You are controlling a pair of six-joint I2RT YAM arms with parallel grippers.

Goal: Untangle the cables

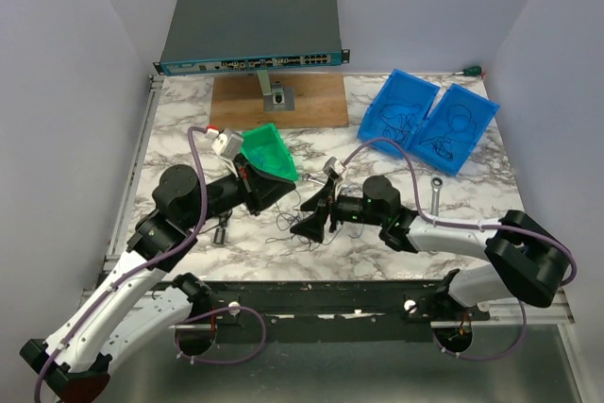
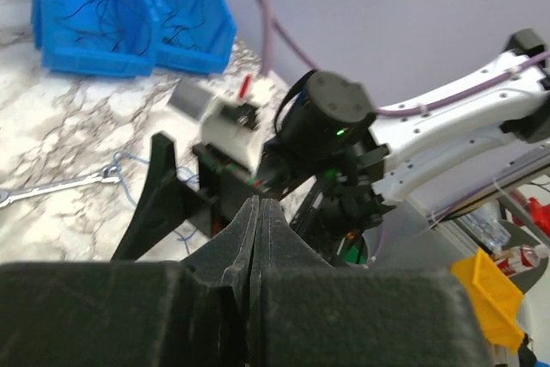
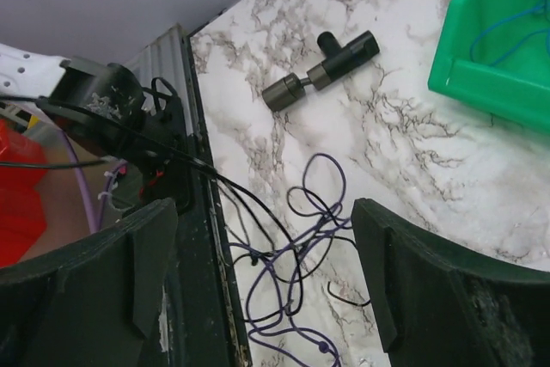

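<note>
Now the right gripper (image 3: 266, 217) is hovering spread right above the cables (image 3: 296, 251), which are lying looped on the surface (image 3: 412, 143) between its fingers, while the left gripper (image 2: 260, 212) is sitting pressed together, so lowering onto one single outer strand seems wisest.

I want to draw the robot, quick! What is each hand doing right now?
Left hand: closed; cannot tell whether it holds anything.
Right hand: open, holding nothing, over the wires.
</note>
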